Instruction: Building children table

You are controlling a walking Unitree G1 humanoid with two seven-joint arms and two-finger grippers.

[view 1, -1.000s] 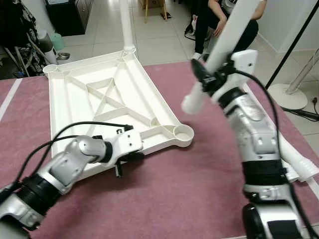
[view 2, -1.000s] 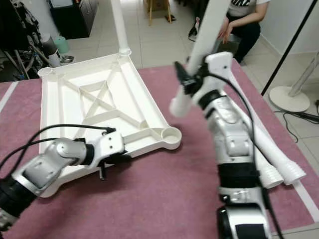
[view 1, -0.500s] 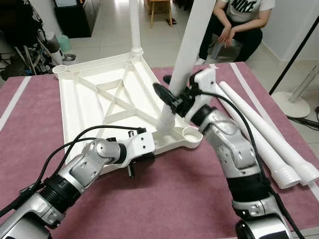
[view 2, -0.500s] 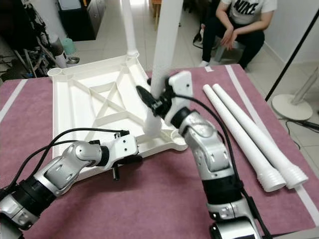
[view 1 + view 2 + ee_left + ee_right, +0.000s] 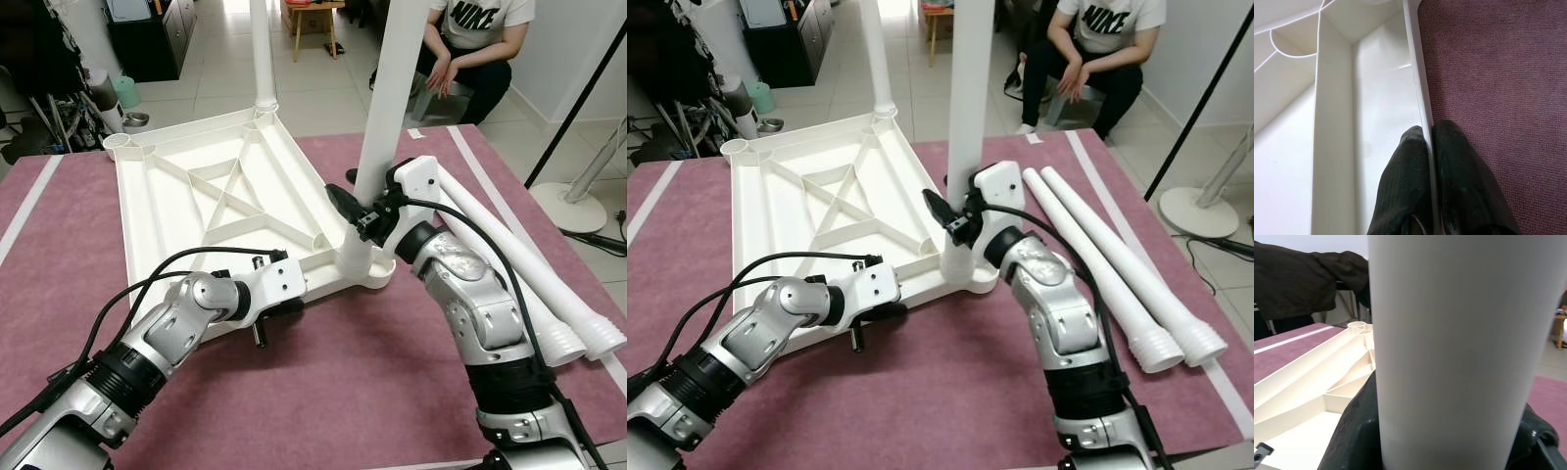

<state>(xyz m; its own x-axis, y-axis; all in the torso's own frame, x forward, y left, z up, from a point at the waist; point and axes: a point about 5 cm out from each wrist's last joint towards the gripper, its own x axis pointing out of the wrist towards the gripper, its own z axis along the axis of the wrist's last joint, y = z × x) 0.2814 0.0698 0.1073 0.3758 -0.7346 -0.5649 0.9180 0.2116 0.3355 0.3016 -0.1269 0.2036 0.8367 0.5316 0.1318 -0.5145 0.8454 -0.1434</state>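
The tabletop (image 5: 196,211) lay upside down on the purple mat (image 5: 372,382), ribs up, and everything turned on its near right corner socket (image 5: 364,266). The leg (image 5: 384,117) stood a little to the left of that socket, long axis close to vertical, its lower end not yet in the cup. The right gripper (image 5: 361,217) was clenched around the lower part of the leg, so the leg ran up and down through its fingers (image 5: 1354,426), at right angles to the tabletop. The left gripper (image 5: 1427,147) was pinched on the tabletop's near rim beside that corner, one finger inside the wall and one outside on the mat, steadying the piece. My judgement: the next move is to shift the leg's lower end right, over the socket, before a straight push or twist down along the leg's axis, and any lean would jam it. One leg (image 5: 261,54) already stood in the far socket; two more legs (image 5: 519,264) lay on the mat to the tabletop's right. A person (image 5: 470,44) sat beyond the tabletop.
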